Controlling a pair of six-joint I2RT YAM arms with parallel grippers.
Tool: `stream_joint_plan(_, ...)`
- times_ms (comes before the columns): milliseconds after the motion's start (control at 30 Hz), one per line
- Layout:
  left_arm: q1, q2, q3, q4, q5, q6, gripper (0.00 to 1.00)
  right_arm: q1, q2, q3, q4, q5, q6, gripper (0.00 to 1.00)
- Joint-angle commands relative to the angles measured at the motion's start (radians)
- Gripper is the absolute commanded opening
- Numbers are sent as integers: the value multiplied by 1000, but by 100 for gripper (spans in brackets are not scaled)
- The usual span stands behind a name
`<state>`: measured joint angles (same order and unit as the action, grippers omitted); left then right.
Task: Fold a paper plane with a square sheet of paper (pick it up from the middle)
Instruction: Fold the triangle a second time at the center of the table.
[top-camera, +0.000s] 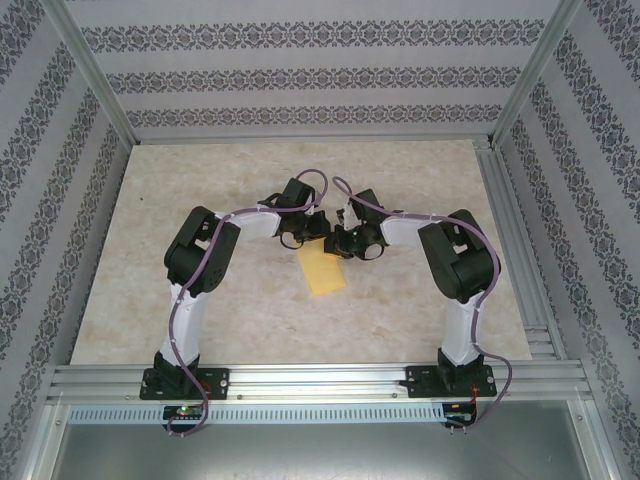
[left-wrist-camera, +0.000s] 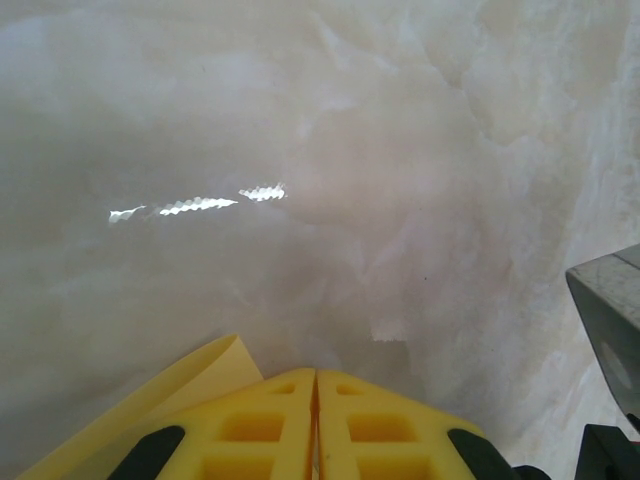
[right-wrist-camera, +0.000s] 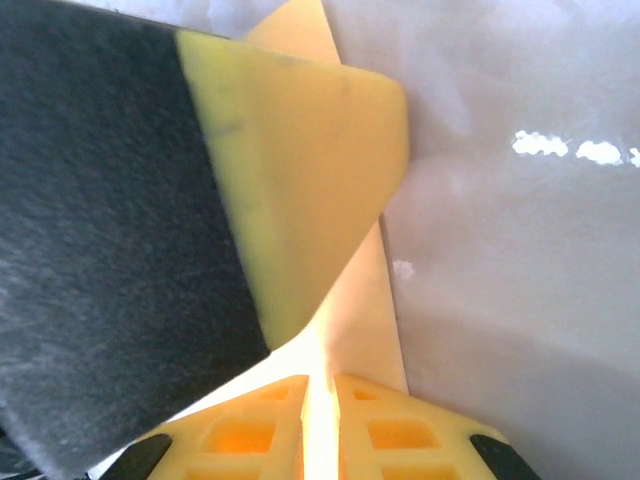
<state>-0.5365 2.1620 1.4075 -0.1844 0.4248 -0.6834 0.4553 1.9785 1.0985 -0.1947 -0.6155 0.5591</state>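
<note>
Marble tabletop (top-camera: 180, 170), patterned walls (top-camera: 300, 75); L gripper (left-wrist-camera: 316, 378) closed, R gripper (right-wrist-camera: 320, 382) part open (on paper (top-camera: 323, 272)).

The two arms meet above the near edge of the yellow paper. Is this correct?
Not the near edge: the left arm and right arm meet above the far edge of the yellow paper, as the top external view shows.

paper (top-camera: 323, 270): plain yellow, no print.
table (top-camera: 200, 300), under the paper: pale beige, marbled veining.
my left fingers (left-wrist-camera: 270, 425): yellow pads, black backs.
my left arm (top-camera: 185, 320): white and black, purple cable.
walls (top-camera: 300, 75), beyond the paper: grey-white stripes, dark floral bands.
</note>
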Motion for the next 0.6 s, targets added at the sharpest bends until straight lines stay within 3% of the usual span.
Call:
stream_joint_plan(0,17,39,-20,-24,-21,30,11,-7,-2,-45,18,-22,8,16)
stream_joint_plan(567,19,42,-36,-20,-33,28,11,9,-130,-228,-6,-45,31,18)
